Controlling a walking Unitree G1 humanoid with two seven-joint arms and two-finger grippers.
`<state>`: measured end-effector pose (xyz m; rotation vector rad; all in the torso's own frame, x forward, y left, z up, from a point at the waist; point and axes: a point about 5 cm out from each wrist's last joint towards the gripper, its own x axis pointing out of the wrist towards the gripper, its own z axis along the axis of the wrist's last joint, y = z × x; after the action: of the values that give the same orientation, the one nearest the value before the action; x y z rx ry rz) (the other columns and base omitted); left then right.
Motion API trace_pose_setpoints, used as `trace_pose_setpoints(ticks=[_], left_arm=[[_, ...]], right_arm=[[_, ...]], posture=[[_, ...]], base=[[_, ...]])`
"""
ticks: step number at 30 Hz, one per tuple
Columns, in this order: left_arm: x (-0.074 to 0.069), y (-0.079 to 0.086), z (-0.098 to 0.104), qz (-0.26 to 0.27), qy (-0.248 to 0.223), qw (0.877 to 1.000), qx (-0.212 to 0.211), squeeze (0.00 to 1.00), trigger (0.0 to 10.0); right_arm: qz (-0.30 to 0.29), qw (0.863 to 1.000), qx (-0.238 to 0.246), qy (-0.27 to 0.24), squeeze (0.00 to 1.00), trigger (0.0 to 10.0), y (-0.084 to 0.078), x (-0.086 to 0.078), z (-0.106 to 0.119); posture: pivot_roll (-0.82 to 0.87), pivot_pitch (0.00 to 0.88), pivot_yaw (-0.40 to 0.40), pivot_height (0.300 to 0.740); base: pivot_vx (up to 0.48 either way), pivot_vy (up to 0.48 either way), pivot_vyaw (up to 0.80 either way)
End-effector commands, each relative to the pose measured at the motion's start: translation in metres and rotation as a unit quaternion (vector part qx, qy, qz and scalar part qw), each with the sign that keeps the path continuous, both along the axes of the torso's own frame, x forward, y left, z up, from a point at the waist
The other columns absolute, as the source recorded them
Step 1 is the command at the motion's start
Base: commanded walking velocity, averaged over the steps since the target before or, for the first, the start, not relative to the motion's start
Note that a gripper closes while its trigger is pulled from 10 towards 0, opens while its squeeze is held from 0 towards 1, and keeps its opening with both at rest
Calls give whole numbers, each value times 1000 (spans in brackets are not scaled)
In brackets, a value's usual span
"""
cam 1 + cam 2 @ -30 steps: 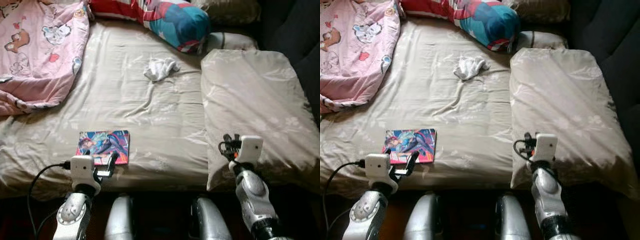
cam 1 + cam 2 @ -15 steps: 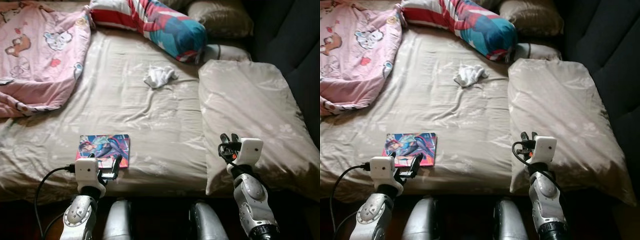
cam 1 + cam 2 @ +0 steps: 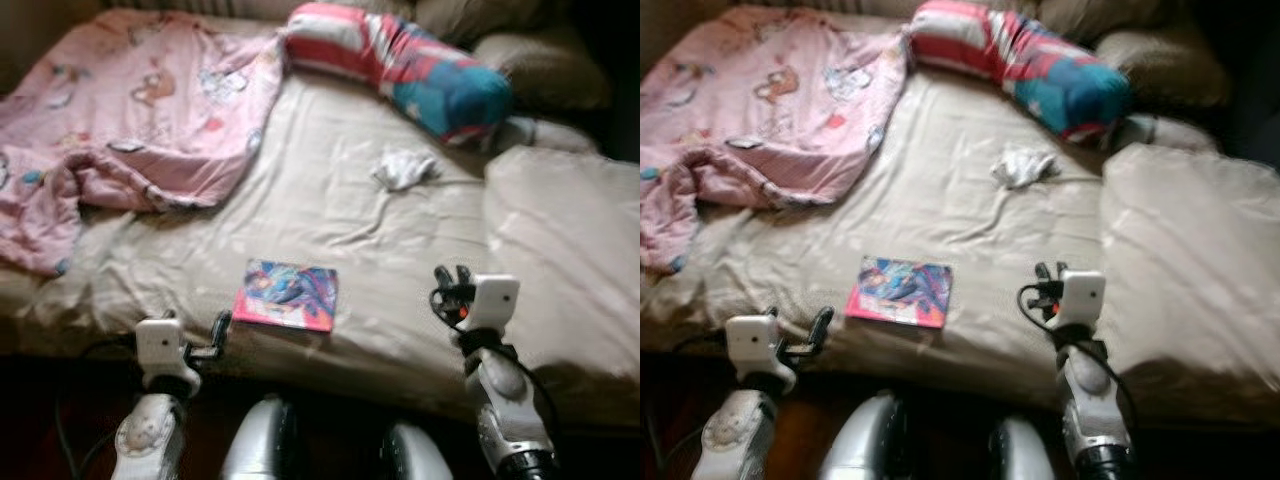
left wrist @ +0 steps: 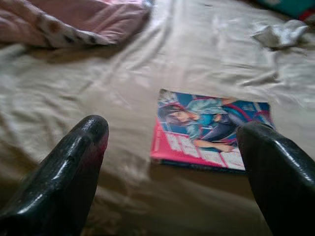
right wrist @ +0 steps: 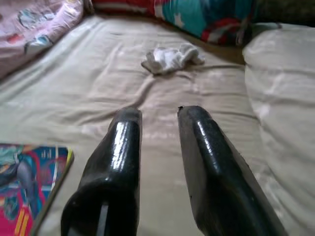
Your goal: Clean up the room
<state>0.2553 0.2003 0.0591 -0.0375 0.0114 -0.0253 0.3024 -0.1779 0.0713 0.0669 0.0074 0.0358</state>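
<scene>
- A rumpled pink cartoon-print blanket fills the upper left of the frame, unfolded.
- Lower left, the left gripper, fingers spread wide and empty, hovers just short of the bed edge.
- Centre, a colourful glossy comic book lies flat on the beige bedsheet; a crumpled white cloth sits upper right, below a striped red-and-teal bolster pillow. Judging by this, tidying has barely begun.
- Lower right, the right gripper hangs with fingers narrowly parted, holding nothing.
- The left wrist view shows the book's cover figures, which the blurred head views do not resolve.

Both eye views are softened by motion blur, the bed sheet is lit unevenly, and the floor below is left in deep shadow.
</scene>
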Motion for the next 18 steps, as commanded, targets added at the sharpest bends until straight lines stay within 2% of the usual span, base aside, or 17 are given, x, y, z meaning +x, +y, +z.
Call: trace_pose_setpoints(ticks=[1, 5, 18], left_arm=[[-2, 5, -1, 6, 3, 1000, 3, 0, 10000], [-3, 5, -2, 7, 2, 1000, 3, 0, 10000], [-3, 8, -1, 10, 1, 1000, 4, 0, 10000]], right_arm=[[-2, 1000, 6, -4, 0, 10000, 0, 0, 2], [-4, 1000, 17, -11, 0, 10000, 1, 0, 4], [-7, 1000, 28, -5, 0, 10000, 3, 2, 4]], posture=[[81, 176, -35, 635], [84, 183, -35, 639], [92, 204, -37, 714]], base=[[0, 300, 0], [0, 295, 0], [0, 295, 0]])
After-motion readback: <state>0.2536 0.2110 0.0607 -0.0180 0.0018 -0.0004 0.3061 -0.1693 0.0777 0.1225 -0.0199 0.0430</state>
